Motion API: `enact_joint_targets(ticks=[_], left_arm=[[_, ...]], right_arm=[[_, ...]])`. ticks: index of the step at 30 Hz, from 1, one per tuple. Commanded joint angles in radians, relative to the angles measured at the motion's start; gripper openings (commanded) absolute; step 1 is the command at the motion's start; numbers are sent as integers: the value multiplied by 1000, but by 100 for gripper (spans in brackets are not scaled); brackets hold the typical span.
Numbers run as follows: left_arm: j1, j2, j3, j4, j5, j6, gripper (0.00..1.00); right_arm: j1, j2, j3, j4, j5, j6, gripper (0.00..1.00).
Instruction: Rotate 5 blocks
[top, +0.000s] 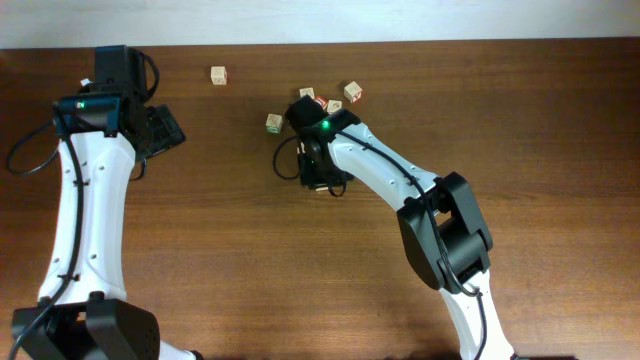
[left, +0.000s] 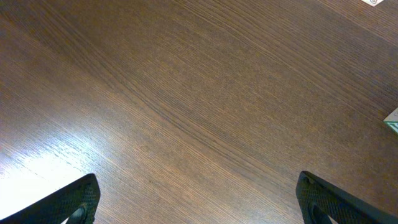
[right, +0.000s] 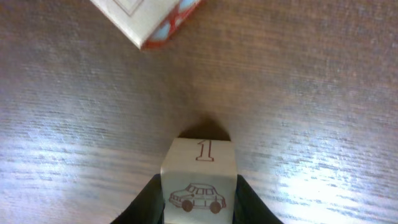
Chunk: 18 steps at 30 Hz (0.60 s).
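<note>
table (top: 250, 270) dark wood-grain, glossy; blocks (top: 274, 122) near far edge; pale strip (top: 400, 18) beyond

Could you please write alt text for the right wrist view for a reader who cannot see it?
A pale wooden block printed with a 1 and a car sits between the black fingers of the right gripper, which press against its sides. Beyond it, the corner of a second block shows on the dark wooden table.
</note>
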Motion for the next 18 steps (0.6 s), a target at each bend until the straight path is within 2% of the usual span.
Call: enact_joint_targets(ticks=[1, 7, 18], left_arm=[[0, 2, 14, -2, -21, -13, 99], [0, 2, 14, -2, -21, -13, 99], [0, 2, 14, -2, -21, -13, 99]], right_arm=[[-29, -13, -11, -98, 5, -14, 22], [-125, -17, -11, -272, -63, -11, 20], [-201, -16, -11, -261, -66, -14, 22]])
